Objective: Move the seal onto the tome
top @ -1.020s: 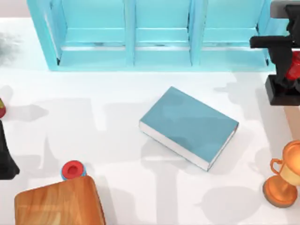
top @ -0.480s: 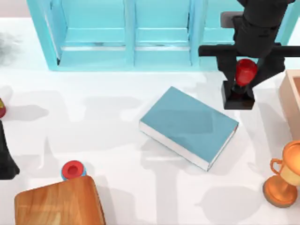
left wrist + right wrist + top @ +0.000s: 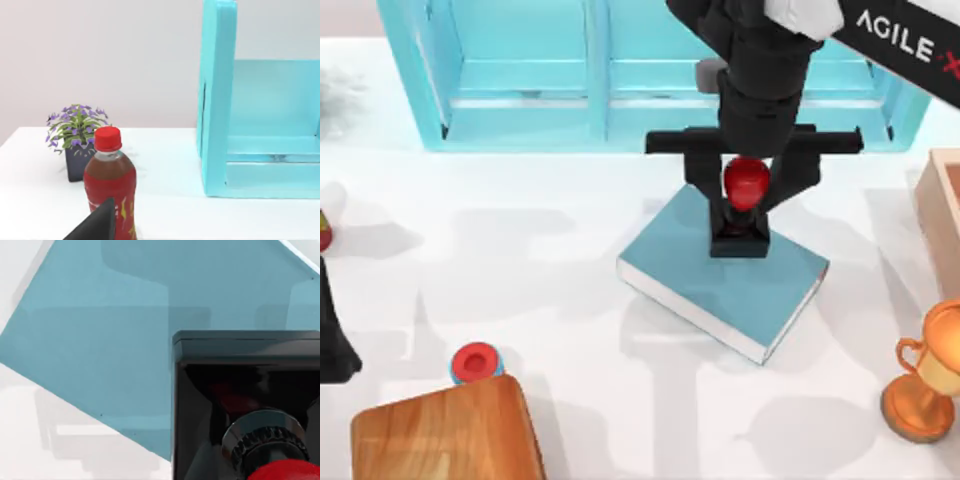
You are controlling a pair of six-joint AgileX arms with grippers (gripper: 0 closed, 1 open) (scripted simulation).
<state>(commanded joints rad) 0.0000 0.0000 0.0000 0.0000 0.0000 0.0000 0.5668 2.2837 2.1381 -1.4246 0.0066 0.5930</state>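
Right tool [image 3: 745,190] clamped on the stamp [image 3: 744,200] by its glossy red knob, above the book [image 3: 720,275]. Likely light, rigid, top-heavy; knob possibly slippery. Left tool [image 3: 335,345] parked at the tabletop's left; fingers' state cannot be told.

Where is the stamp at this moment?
In the top view the stamp is held in the right gripper over the far half of the blue book, right of the table's centre, just in front of the blue shelf unit.
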